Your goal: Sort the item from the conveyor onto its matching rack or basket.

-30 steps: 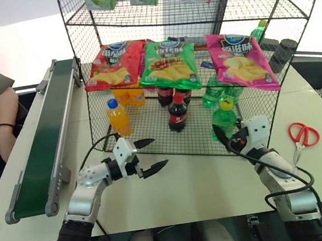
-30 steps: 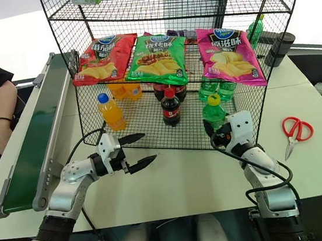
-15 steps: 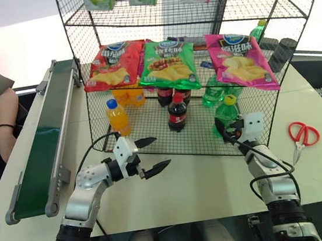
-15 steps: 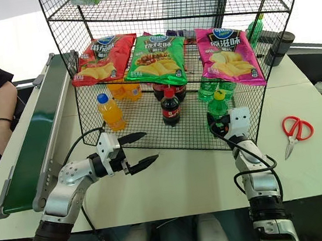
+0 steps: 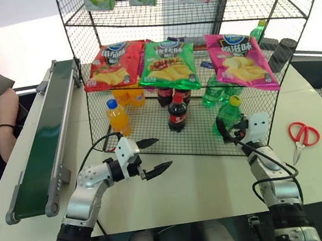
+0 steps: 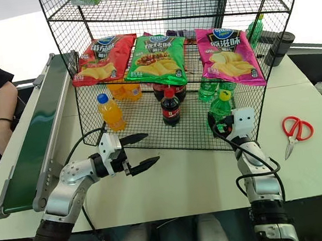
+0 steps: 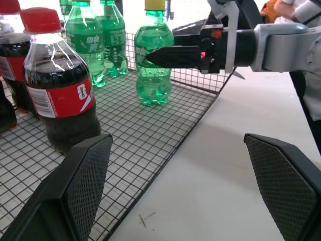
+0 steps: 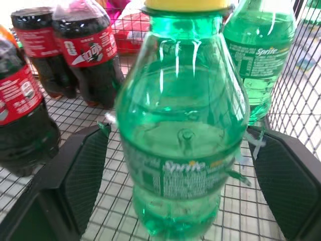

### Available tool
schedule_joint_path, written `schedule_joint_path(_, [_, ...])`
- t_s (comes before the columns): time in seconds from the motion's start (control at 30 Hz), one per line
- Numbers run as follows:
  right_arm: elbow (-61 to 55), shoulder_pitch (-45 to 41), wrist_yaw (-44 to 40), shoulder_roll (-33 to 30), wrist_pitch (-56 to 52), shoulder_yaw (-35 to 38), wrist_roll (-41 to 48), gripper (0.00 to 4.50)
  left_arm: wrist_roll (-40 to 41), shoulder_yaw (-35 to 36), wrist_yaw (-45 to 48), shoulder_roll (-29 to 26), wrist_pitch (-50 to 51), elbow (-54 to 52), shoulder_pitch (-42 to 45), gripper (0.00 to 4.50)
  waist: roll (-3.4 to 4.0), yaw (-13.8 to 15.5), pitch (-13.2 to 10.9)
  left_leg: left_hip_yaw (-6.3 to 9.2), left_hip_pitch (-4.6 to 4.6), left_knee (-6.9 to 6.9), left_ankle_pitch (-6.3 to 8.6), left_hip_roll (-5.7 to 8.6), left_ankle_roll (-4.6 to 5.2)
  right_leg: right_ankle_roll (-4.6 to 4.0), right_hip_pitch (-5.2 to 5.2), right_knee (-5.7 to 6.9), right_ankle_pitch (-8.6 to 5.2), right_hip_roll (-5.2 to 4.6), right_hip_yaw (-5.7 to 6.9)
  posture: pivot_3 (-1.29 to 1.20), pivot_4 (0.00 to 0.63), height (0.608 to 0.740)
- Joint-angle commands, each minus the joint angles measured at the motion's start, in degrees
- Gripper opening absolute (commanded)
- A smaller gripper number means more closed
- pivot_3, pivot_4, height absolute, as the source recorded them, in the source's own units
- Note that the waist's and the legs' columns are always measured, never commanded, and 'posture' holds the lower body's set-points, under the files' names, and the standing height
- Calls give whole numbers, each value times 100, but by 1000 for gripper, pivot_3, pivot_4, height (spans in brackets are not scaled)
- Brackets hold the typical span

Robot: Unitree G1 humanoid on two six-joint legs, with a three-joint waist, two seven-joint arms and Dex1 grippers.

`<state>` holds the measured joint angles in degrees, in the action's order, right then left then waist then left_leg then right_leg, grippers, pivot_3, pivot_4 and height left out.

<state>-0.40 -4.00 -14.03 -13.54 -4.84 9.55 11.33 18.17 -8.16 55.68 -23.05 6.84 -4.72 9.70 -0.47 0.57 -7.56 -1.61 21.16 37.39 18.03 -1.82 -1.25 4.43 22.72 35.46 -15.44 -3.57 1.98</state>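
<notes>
The green soda bottle [image 8: 183, 125] is glossy translucent plastic with a smooth yellow cap and a shiny film label, standing on the thin black wire mesh of the rack [image 5: 151, 136], whose coating looks matt. At about nine o'clock from the rack, the conveyor [image 5: 43, 141] has a smooth dark green belt with a faint sheen between dull grey metal rails. The crisp bags [image 5: 171, 63] are glossy crinkled foil, the white tabletop [image 5: 203, 180] is smooth and matt, and the gripper pads [image 7: 83, 193] are black with a fine cross-hatched texture.

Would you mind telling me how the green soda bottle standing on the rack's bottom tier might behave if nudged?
The green soda bottle looks tall and narrow-based on the rack's wire mesh, so it may tip easily. It appears full, so probably fairly heavy for its size. Its smooth, round plastic body likely slips in a grip and rolls if toppled.
</notes>
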Motion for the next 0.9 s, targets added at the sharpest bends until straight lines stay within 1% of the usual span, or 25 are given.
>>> schedule_joint_path(0.03, [-828, 418, -74, -263, -35, -25, -204, 4437, 37, 157, -104, -37, -70, -20, 66, 4500, -2, 4, 1, 0, 0, 0, 0, 0, 0, 0, 0, -1, 0, 0, 0, 0, 150, 740])
schedule_joint_path(0.13, [-1374, 791, -157, -427, -156, -55, -275, 4437, -14, 224, -197, -94, -64, 59, 76, 4500, 3, 3, 2, 0, -4, 0, 0, 0, 0, 0, -3, -1, 0, 0, -2, 0, 150, 740])
schedule_joint_path(0.23, [-2049, 1198, -424, -702, -336, -108, -231, 4437, -34, 336, -250, -239, -25, 178, 49, 4500, 5, 5, 2, 0, -9, -2, 0, 0, 1, -1, -6, 0, -1, 2, -2, 0, 150, 740])
schedule_joint_path(0.33, [-2632, 1597, -790, -988, -519, -68, 17, 4437, -81, 453, -271, -462, -29, 353, -2, 4500, 0, 1, 5, 0, -12, -2, 1, 0, 1, -1, -9, -1, -1, 5, -2, 0, 150, 740])
schedule_joint_path(0.43, [-3017, 2105, -1258, -1326, -673, 275, 435, 4437, -251, 652, -383, -712, -239, 587, -88, 4500, -1, 10, 3, 0, -32, -10, 1, 0, 2, -1, -24, -3, -3, 7, -2, 0, 150, 740])
schedule_joint_path(0.53, [-3106, 2484, -1586, -1542, -783, 799, 884, 4437, -230, 831, -298, -935, -370, 734, -217, 4500, -3, 12, 2, -2, -57, -15, 1, 0, 2, -3, -46, -10, -4, 4, -3, 0, 150, 740])
schedule_joint_path(0.67, [-3037, 2812, -1902, -1670, -779, 1226, 1192, 4437, -227, 975, -237, -1078, -536, 897, -416, 4500, -3, 15, 2, -6, -66, -17, 2, -1, 2, -10, -51, -9, -8, 1, -7, 0, 150, 740])
schedule_joint_path(0.9, [-2903, 2794, -2025, -1724, -823, 1352, 1262, 4437, -178, 1035, -139, -1108, -559, 831, -686, 4500, -3, 11, 1, -8, -68, -18, 2, -3, 2, -10, -50, -8, -8, -1, -10, 0, 150, 740])
